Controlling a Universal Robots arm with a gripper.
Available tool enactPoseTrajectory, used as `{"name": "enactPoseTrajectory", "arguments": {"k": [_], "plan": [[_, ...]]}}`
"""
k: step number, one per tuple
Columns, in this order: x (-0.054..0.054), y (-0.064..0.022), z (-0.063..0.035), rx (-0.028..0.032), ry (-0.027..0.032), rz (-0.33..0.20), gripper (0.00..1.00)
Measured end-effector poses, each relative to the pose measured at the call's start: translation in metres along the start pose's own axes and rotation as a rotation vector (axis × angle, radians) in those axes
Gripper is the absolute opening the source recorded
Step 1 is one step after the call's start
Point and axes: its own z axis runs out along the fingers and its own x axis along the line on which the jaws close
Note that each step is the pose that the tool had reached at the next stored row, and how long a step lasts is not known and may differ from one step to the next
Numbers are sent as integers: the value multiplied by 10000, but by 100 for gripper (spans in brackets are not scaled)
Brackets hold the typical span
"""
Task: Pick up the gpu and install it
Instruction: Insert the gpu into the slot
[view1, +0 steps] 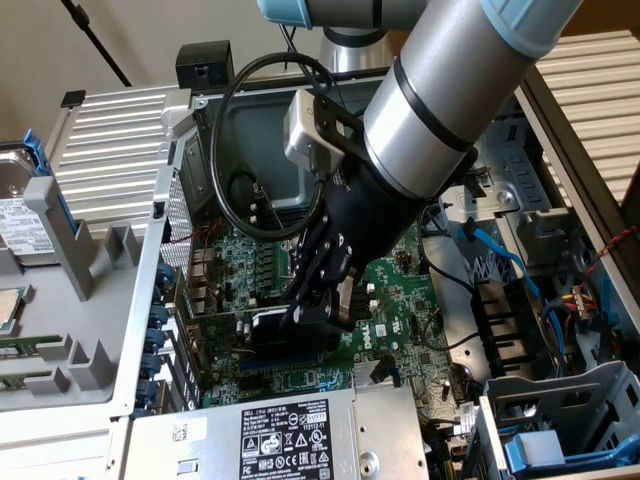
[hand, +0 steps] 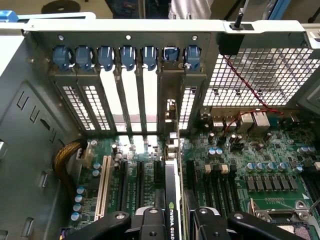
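Gripper (view1: 318, 300): your fingers are clamped on the gpu (hand: 172, 200).
Gpu: upright on edge over the motherboard (hand: 260, 165), its bracket at the case's rear slot openings (hand: 130, 100).

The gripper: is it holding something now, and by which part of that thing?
Yes. The gripper holds the gpu by its upper edge, its fingers on both faces, over the motherboard.

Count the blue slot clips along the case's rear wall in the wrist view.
7 blue clips, in one row along the top of the rear slot wall, one above each slot; the gpu stands edge-on below the sixth.
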Motion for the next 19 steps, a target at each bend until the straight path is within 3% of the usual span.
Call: {"name": "enactPoseTrajectory", "arguments": {"k": [19], "plan": [[0,2,1,2,40,28,26]]}}
